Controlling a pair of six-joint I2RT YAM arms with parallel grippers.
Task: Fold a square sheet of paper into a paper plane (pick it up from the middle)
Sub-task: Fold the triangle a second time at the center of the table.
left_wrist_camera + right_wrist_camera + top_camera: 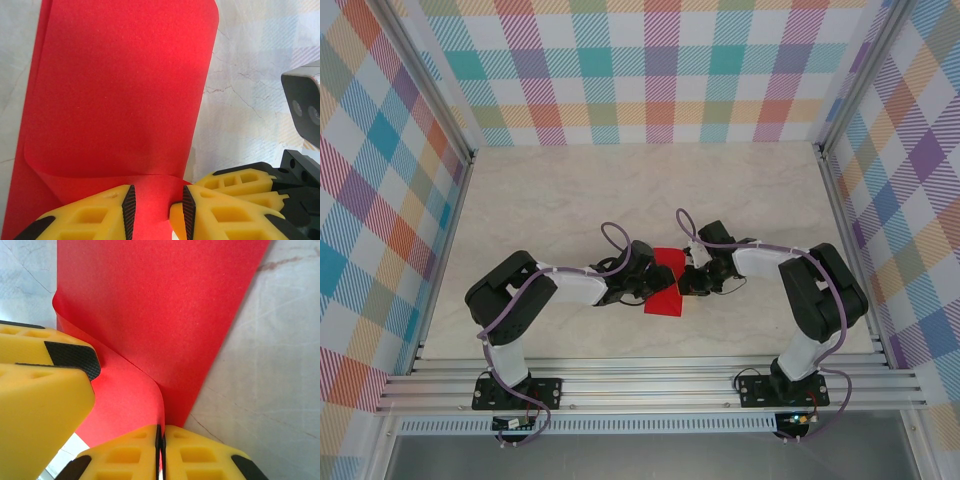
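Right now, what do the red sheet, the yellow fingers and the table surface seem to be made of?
Red sheet: thin matte paper, apparently; it bends softly and keeps a crease. Yellow fingers: probably moulded plastic, with hollow pockets; their black pads look like textured rubber. Table: pale marble-patterned surface with grey veins, possibly laminate.

Right fingers (200, 455) pinched together, left fingers (90, 215) parted.

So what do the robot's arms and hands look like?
The left arm and right arm are black with white sections and looping purple cables. The left hand and right hand have chunky yellow fingers with cut-outs and black ridged pads.
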